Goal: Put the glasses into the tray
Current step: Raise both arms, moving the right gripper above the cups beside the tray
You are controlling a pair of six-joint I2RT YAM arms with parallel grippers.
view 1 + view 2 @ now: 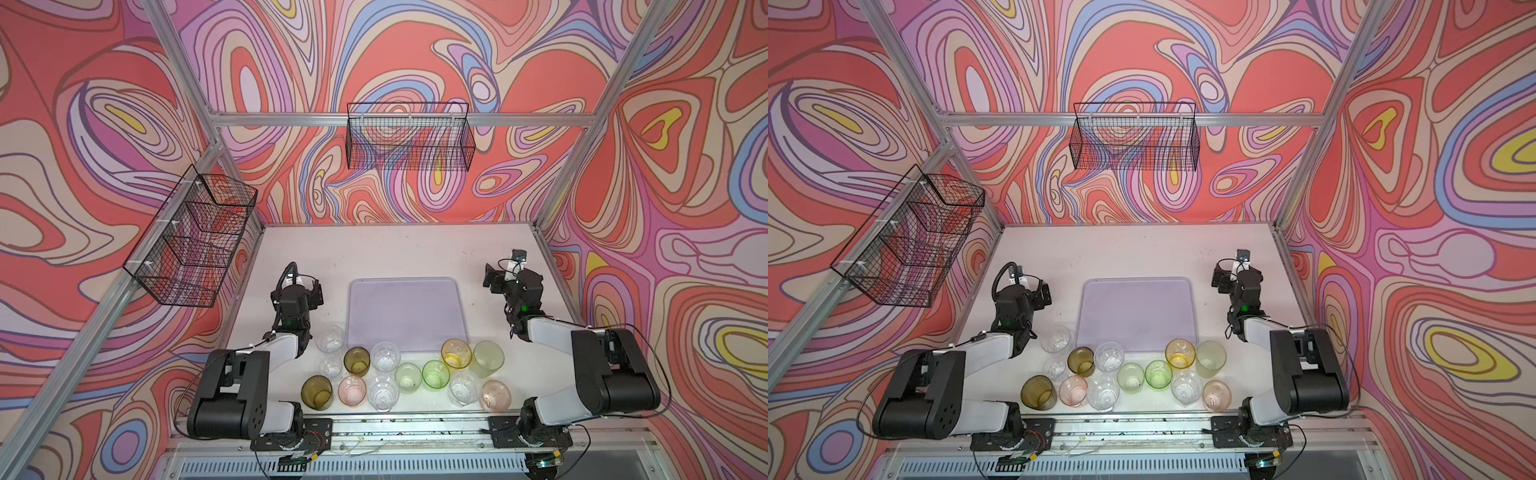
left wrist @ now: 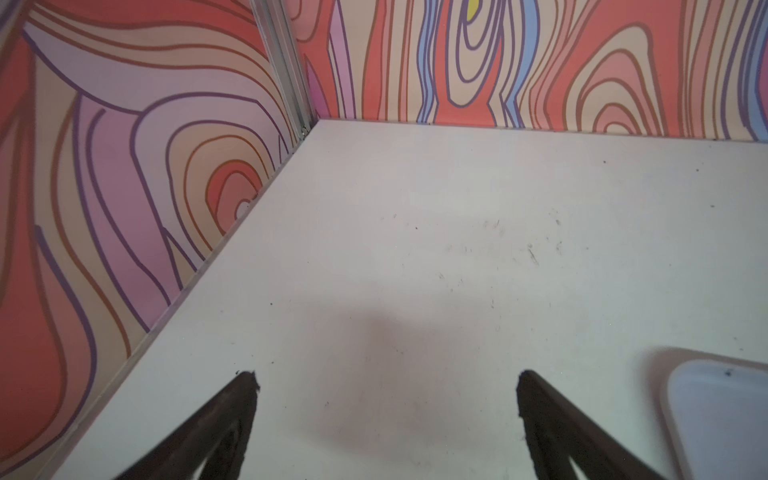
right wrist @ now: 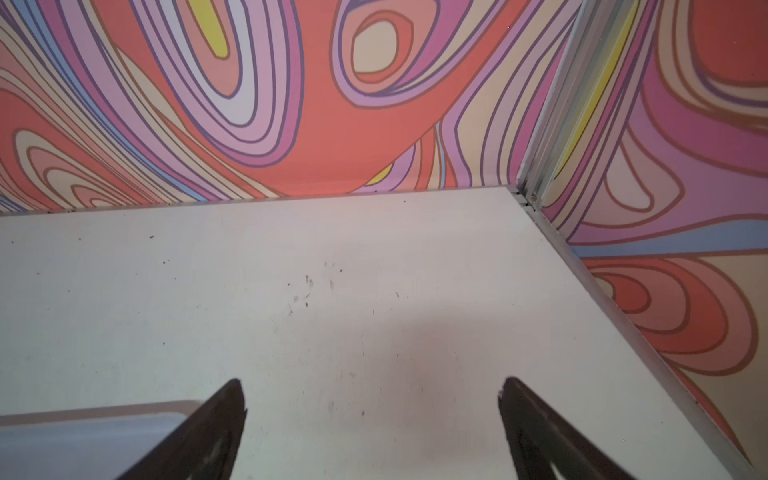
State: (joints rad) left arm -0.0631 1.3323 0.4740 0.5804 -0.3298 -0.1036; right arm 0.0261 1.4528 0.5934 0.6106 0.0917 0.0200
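Observation:
The pale lilac tray lies flat at the table's middle with nothing in it. Several glasses stand upright in a cluster just in front of it, among them an olive-brown one, a yellow one, a taller pale yellow-green one, a bright green one and a pink one. My left gripper hovers left of the tray, open and empty. Right of the tray, my right gripper is also open and empty. Each wrist view catches a tray corner.
Two black wire baskets hang on the walls, one at the back and one on the left. Aluminium posts frame the table's corners. Both arm bases sit on a rail along the front edge, just in front of the glasses.

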